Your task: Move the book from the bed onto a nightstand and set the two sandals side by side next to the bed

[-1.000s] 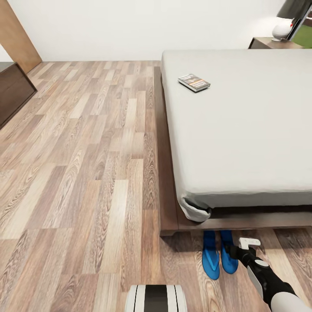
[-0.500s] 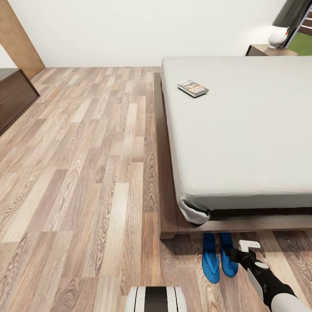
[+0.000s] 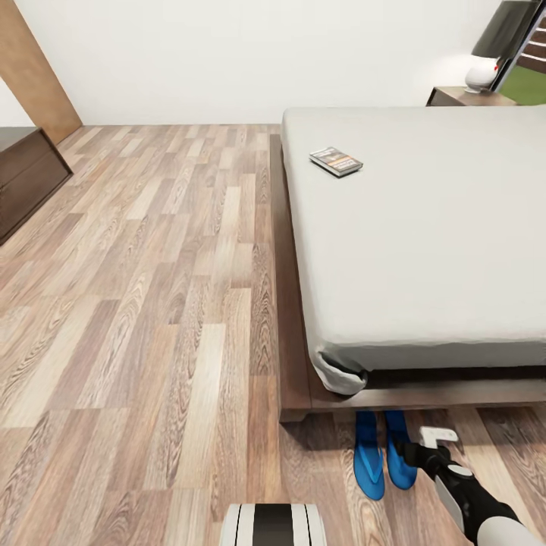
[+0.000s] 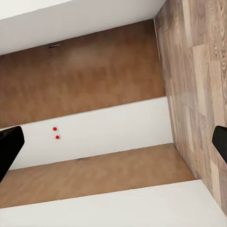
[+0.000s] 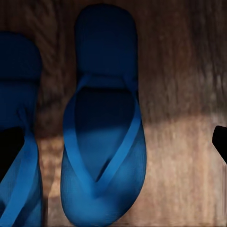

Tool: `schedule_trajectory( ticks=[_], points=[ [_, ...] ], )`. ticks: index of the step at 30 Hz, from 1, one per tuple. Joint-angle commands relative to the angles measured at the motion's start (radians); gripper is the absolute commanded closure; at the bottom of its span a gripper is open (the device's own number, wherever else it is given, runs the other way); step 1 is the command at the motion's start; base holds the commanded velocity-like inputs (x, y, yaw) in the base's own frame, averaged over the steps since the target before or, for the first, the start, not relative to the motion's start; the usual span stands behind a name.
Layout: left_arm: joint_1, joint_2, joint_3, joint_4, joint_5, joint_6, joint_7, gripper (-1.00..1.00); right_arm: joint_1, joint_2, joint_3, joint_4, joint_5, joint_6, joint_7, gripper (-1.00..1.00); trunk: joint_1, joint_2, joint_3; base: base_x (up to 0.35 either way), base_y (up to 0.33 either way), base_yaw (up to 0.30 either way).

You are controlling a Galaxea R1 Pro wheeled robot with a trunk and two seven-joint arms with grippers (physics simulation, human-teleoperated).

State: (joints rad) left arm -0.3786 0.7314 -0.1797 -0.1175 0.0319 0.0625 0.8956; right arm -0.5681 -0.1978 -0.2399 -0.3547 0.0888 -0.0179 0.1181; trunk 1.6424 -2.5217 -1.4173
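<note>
The book (image 3: 336, 161) lies flat on the pale-grey mattress of the bed (image 3: 425, 243), near its left edge toward the far end. The two sandals, bright blue, lie side by side on the floor at the bed's near end: the left sandal (image 3: 368, 456) and the right sandal (image 3: 398, 450), which fills the middle of the right wrist view (image 5: 104, 142). My right gripper (image 3: 421, 446) hangs open just above and right of that sandal, fingertips spread wide (image 5: 113, 146). My left gripper (image 4: 113, 144) is open and empty. A nightstand (image 3: 459, 96) stands beyond the bed's far right corner.
A white lamp base (image 3: 481, 74) with a dark shade sits on the nightstand. A long dark low cabinet (image 3: 23, 174) stands along the left wall beside a wooden door (image 3: 34, 68). Wood-plank floor (image 3: 152, 303) stretches left of the bed. My base (image 3: 273, 523) shows at the bottom.
The whole picture has slid slightly downward, so the camera has moved. My right gripper stays open over the right sandal. The book and sandals have not moved.
</note>
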Motion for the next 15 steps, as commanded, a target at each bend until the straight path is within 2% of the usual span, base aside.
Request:
schedule_trajectory(
  ticks=[1,12,15],
  points=[
    [0.0,0.0,-0.007,-0.001,0.003,0.007,0.003,-1.0,0.0,-0.002,-0.008,0.006,0.009,-0.002,0.007,-1.0,0.0,0.0,-0.001,0.0,0.0,0.0],
    [0.0,0.0,-0.007,-0.001,0.003,0.007,0.003,-1.0,0.0,-0.026,-0.007,0.052,0.009,-0.003,0.007,-1.0,0.0,0.0,-0.001,0.0,0.0,0.0],
    [0.0,0.0,-0.007,-0.001,0.003,0.007,0.003,-1.0,0.0,-0.033,-0.007,0.062,0.009,-0.003,0.007,-1.0,-0.002,0.0,0.011,0.0,0.0,0.0]
  ],
)
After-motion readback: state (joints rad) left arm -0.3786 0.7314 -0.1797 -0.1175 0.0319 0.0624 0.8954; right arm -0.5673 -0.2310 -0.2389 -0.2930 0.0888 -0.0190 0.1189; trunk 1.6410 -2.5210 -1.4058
